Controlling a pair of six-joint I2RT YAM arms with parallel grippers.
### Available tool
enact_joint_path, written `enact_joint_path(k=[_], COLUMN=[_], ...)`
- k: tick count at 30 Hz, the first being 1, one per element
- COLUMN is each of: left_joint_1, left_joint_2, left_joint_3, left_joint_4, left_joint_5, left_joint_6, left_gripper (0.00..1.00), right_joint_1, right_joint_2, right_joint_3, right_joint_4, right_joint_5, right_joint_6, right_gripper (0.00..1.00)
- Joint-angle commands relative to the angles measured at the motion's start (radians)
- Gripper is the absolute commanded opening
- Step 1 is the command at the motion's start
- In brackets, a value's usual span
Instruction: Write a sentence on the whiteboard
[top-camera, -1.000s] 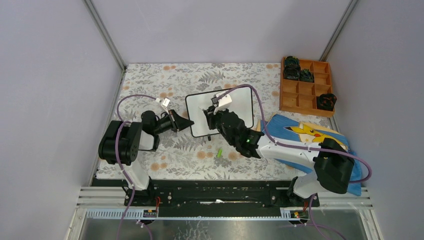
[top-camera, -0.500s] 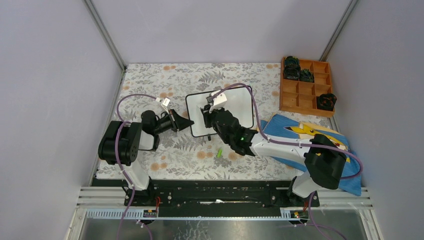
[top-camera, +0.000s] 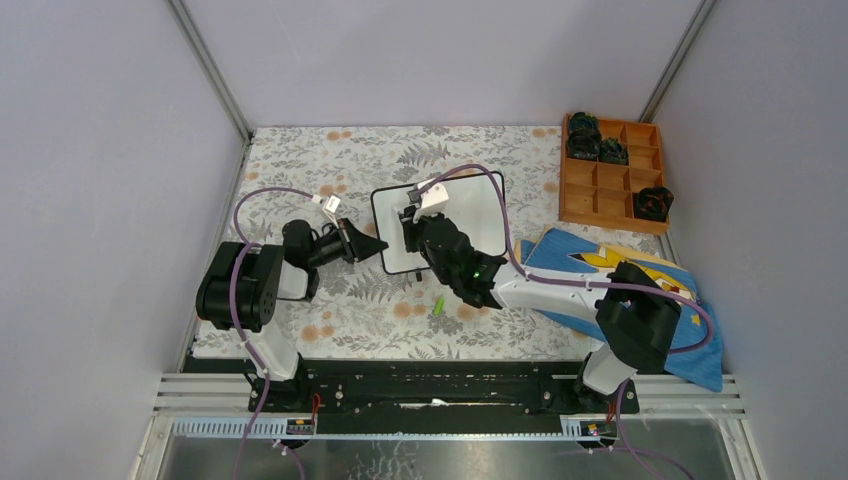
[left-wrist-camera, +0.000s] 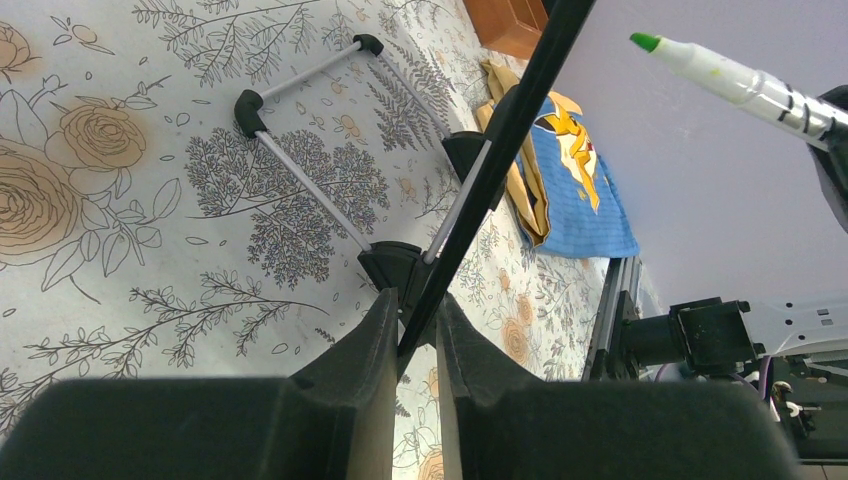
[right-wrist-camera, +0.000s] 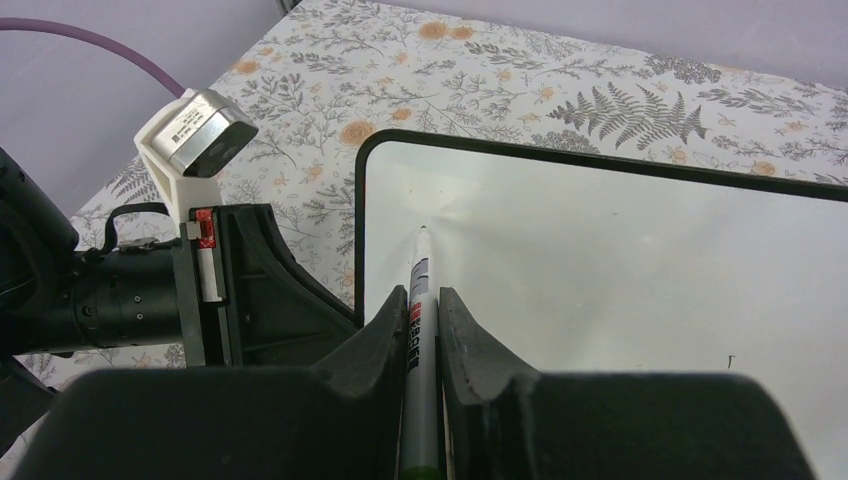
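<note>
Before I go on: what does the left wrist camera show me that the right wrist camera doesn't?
Only left wrist: the whiteboard seen edge-on between the left gripper fingers, its wire stand on the tablecloth, the marker with its green tip, and the blue cloth.
Only right wrist: the board's white face, no words visible, and the right gripper shut on the marker, tip near the board's left edge; contact is unclear.
Both: whiteboard, marker, left gripper, tablecloth.
</note>
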Motion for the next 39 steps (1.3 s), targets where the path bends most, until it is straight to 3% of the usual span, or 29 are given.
enact_joint_path(k=[1, 19, 39], left_joint_1=[-0.008, -0.011, -0.016], left_joint_2=[-0.009, -0.008, -0.012], left_joint_3=[0.015, 0.015, 0.017], left_joint_4=[-0.038, -0.047, -0.057], left_joint_5=[-0.001, -0.003, -0.008], left_joint_6=[0.020, 0.026, 0.034], left_gripper=[0.15, 0.10, 0.07], right_joint_1=[-0.014, -0.032, -0.033], right_joint_2=[0.015, 0.010, -0.101], right_joint_3=[0.051, -0.006, -0.085], right_joint_4=[0.060, 0.031, 0.053], right_joint_5=[0.043, 0.051, 0.039], right_joint_6=[0.011, 0.048, 0.071], right_gripper=[0.00, 0.00, 0.00])
